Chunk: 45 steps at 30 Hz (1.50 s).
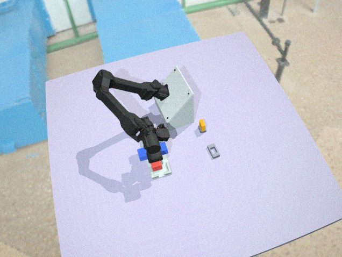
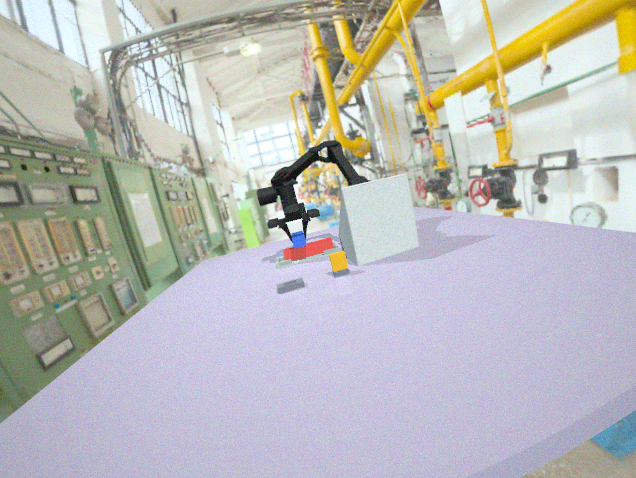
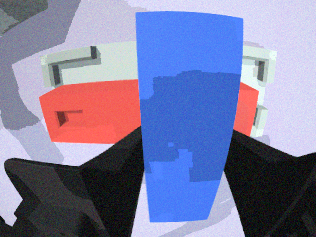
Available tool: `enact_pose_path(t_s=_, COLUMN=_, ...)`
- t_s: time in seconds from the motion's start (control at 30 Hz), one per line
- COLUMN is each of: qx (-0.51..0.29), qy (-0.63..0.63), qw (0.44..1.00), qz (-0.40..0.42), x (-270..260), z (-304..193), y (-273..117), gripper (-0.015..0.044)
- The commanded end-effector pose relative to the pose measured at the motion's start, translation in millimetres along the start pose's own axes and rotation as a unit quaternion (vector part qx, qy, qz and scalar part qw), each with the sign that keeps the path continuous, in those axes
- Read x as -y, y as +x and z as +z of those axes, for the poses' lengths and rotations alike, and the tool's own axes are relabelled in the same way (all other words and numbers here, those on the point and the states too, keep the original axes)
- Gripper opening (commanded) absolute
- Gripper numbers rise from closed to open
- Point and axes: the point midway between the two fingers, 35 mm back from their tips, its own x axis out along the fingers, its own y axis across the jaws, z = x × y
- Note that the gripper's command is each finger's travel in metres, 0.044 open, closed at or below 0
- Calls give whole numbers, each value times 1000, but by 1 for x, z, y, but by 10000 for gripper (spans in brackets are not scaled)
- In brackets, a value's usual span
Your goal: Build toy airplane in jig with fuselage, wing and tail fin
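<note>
The red fuselage (image 1: 156,165) (image 2: 308,249) (image 3: 93,113) lies in the pale cradle jig (image 1: 167,168) (image 3: 116,62). My gripper (image 1: 153,154) (image 2: 297,233) (image 3: 181,131) is shut on the blue wing (image 1: 142,154) (image 2: 298,239) (image 3: 189,113) and holds it crosswise right over the fuselage, low and close to it. Whether the wing's tab sits in the socket is hidden by the wing. A small socket shows near the fuselage's left end in the wrist view. The orange tail fin (image 1: 202,125) (image 2: 338,262) stands upright on a small stand to the right of the jig.
A large pale grey wedge block (image 1: 177,96) (image 2: 377,218) stands just behind the jig, with the arm's base at it. An empty small grey holder (image 1: 213,151) (image 2: 290,285) lies on the lilac table (image 1: 248,110) right of the jig.
</note>
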Motion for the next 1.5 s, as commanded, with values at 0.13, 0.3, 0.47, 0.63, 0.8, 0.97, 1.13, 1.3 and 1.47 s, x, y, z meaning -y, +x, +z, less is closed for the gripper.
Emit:
enact_pose_path(t_s=0.13, qx=0, qy=0, qw=1000, qz=0, x=0, z=0, y=0, gripper=161)
enact_pose_path(t_s=0.3, qx=0, qy=0, qw=1000, qz=0, x=0, z=0, y=0, gripper=293)
enact_pose_path(t_s=0.47, qx=0, qy=0, qw=1000, qz=0, x=0, z=0, y=0, gripper=424)
enact_pose_path(t_s=0.63, qx=0, qy=0, qw=1000, qz=0, x=0, z=0, y=0, gripper=440)
enact_pose_path(t_s=0.8, qx=0, qy=0, qw=1000, qz=0, x=0, z=0, y=-2, gripper=440)
enact_pose_path(t_s=0.97, qx=3, qy=-1, qw=1000, qz=2, x=3, z=3, y=-64, gripper=440)
enact_pose_path(t_s=1.13, qx=0, qy=-2, qw=1000, qz=2, x=2, z=1, y=-84, gripper=440)
enact_pose_path(t_s=1.3, qx=0, qy=-2, qw=1000, qz=2, x=4, z=1, y=-84, gripper=440)
enact_pose_path(t_s=1.47, qx=0, qy=170, qw=985, qz=2, x=4, z=1, y=-83, gripper=440)
